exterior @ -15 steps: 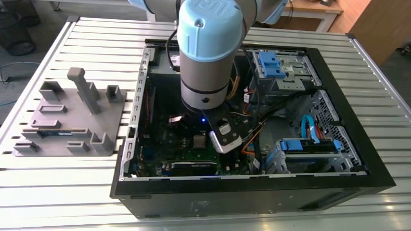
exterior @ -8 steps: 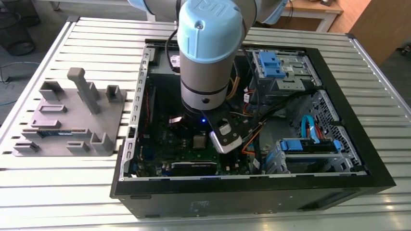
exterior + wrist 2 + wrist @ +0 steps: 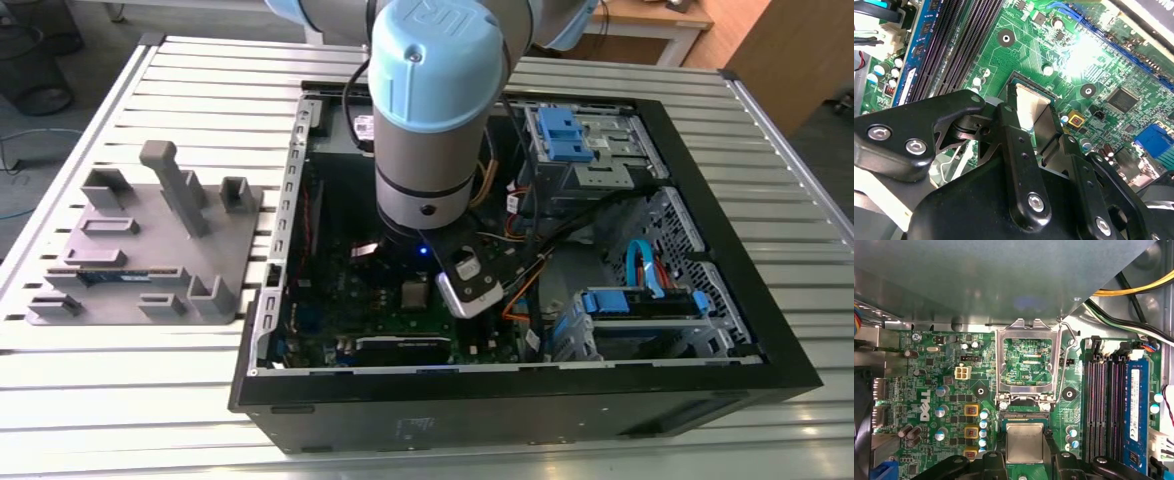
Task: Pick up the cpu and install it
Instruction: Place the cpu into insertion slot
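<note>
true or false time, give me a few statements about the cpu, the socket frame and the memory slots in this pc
1. The gripper holds the cpu at the socket, with its jaws on either side. True.
2. The frame is shut over the cpu. False: it stands flipped open beside it.
3. Every memory slot is empty. False: a blue stick with a white label sits in one.
4. The arm reaches into the open case. True.
</note>
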Controlling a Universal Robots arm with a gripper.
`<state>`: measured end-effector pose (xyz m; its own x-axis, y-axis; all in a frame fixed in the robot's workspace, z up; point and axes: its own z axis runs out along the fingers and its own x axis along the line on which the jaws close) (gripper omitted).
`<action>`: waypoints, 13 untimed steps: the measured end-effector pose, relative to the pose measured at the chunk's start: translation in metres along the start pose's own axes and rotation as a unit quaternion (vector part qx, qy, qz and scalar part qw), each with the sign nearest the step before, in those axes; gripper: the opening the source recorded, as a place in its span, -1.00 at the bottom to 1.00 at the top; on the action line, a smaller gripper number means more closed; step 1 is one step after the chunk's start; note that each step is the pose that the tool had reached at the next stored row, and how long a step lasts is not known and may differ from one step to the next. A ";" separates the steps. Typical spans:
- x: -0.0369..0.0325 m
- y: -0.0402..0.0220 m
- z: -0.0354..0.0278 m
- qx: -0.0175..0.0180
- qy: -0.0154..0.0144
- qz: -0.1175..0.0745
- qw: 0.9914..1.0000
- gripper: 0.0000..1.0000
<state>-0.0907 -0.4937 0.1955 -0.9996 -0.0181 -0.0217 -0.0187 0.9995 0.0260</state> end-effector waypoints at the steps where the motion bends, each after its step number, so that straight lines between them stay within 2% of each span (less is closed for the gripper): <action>1: 0.0000 0.0000 0.0001 0.000 0.000 0.000 1.000 -0.22; 13: 0.0002 0.0000 0.0020 0.000 0.000 0.005 1.000 -0.22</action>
<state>-0.0909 -0.4937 0.1934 -0.9997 -0.0091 -0.0218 -0.0096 0.9996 0.0260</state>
